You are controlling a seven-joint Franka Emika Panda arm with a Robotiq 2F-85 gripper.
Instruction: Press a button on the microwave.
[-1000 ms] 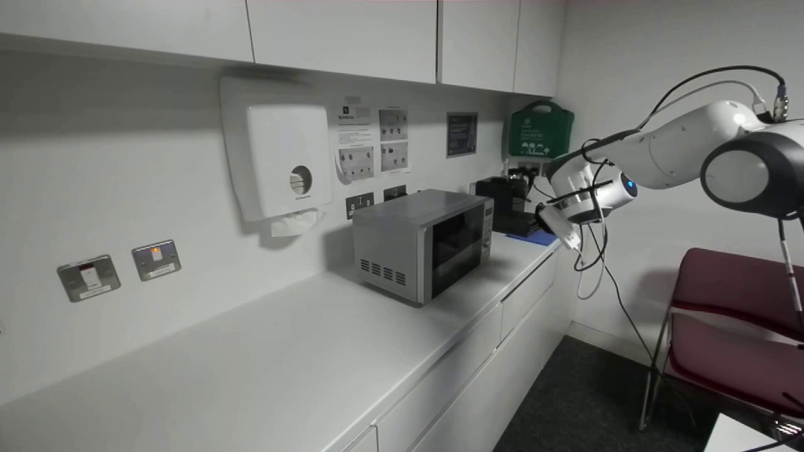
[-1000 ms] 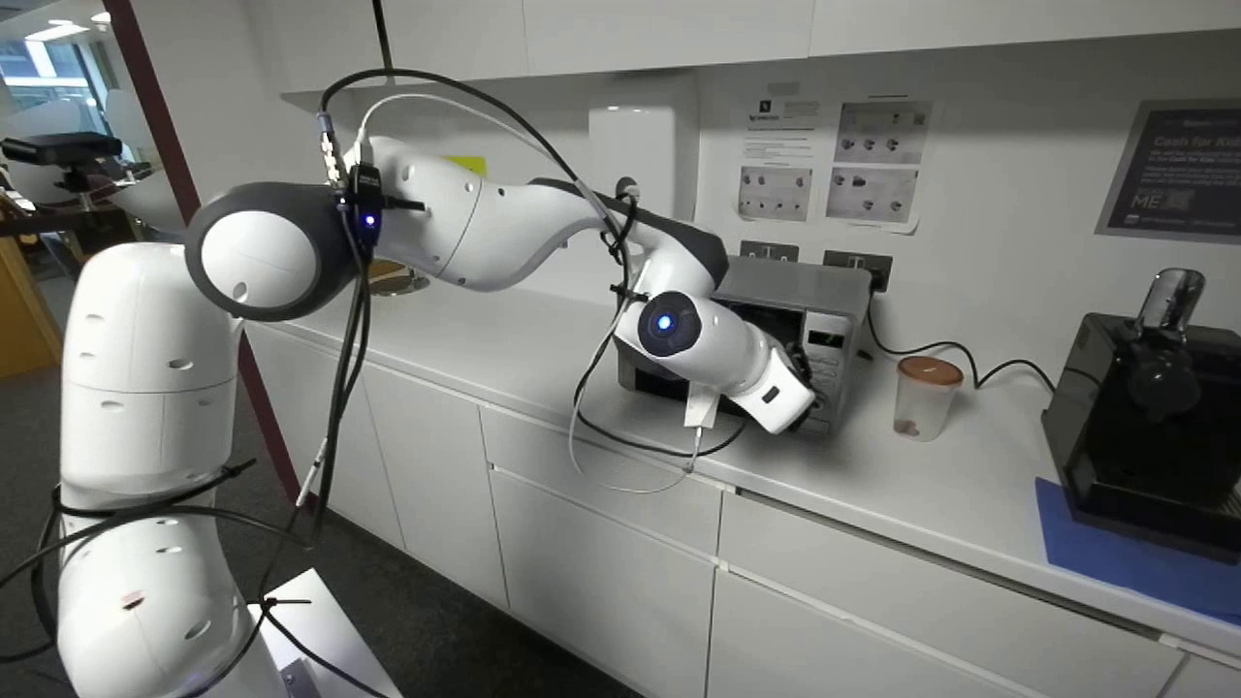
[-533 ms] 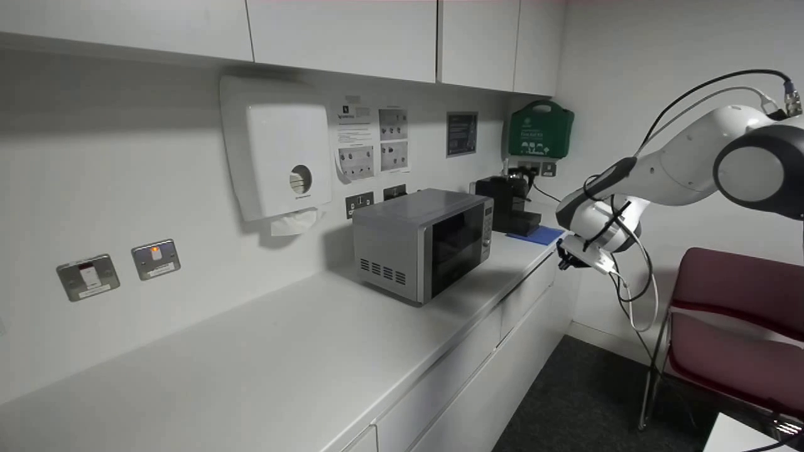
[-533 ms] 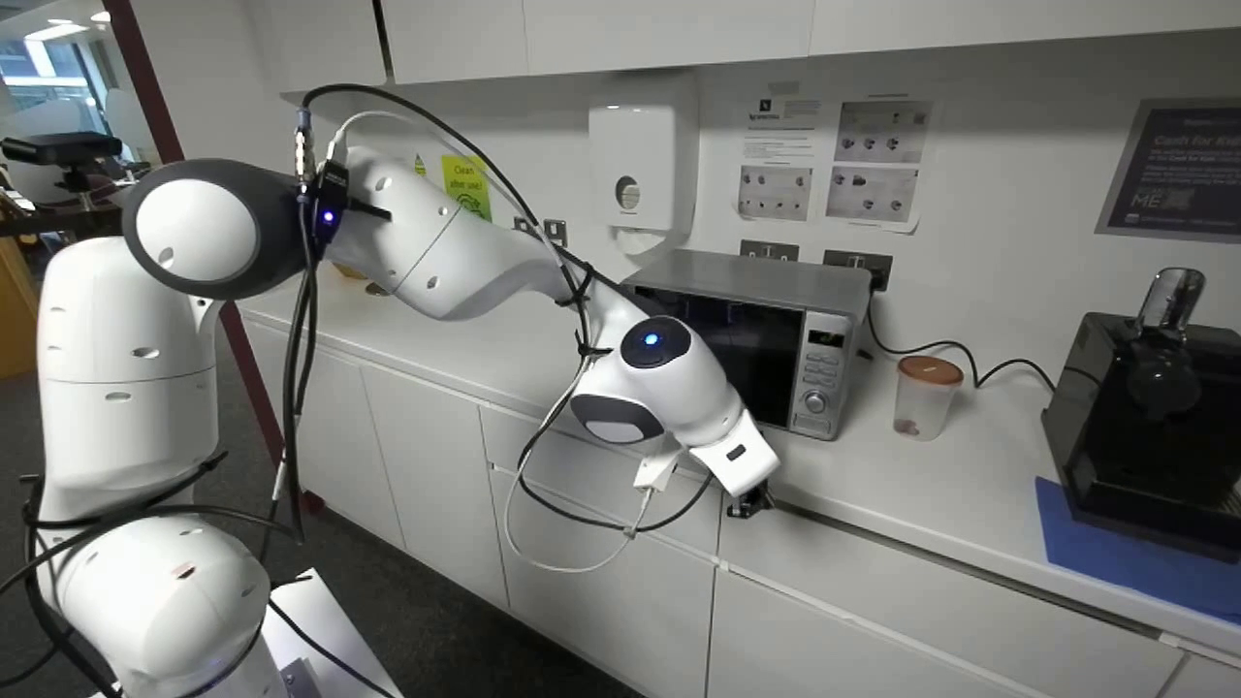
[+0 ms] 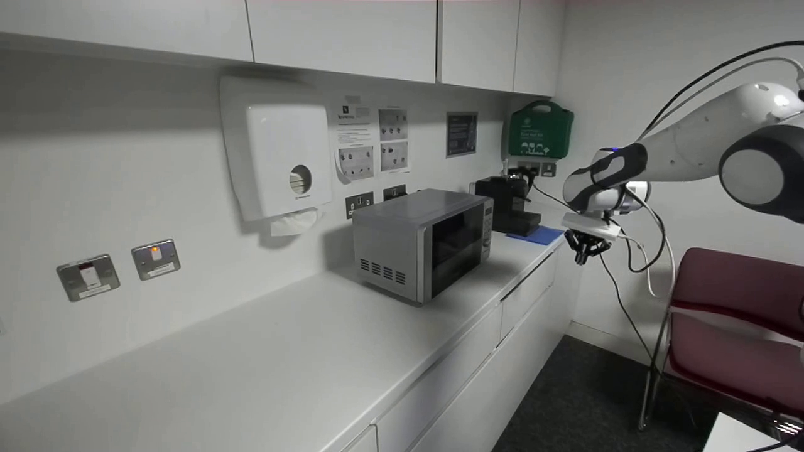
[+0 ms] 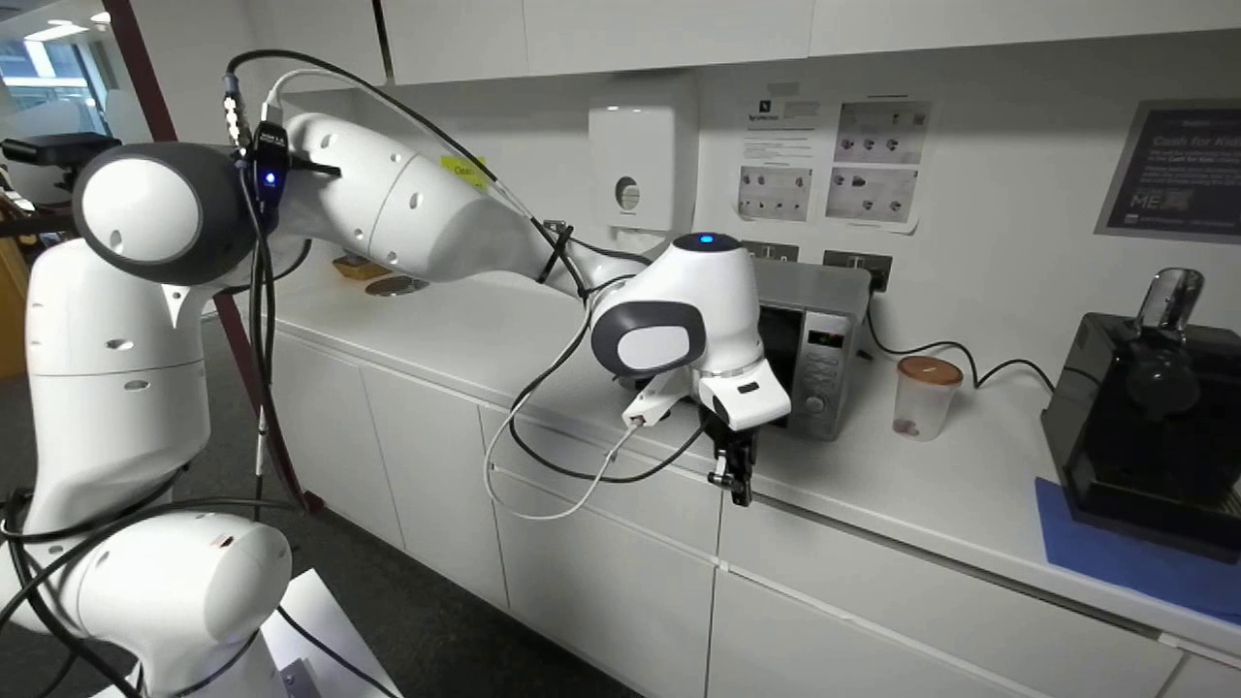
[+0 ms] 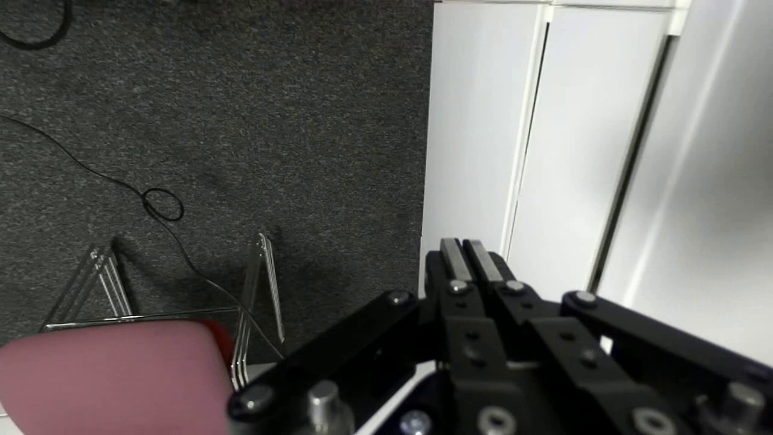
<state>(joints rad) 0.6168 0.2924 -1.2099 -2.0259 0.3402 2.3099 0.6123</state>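
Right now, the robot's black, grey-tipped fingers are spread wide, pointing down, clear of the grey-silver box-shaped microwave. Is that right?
Not quite: the black, grey-tipped fingers aren't spread wide. The wrist view shows them closed together, with only a thin dark line between their tips. The rest is correct: they point down, clear of the grey-silver box-shaped microwave.

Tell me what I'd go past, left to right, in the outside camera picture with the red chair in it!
In an exterior view, left to right: wall switch, switch with an orange light, paper towel box, microwave, gripper, red chair.
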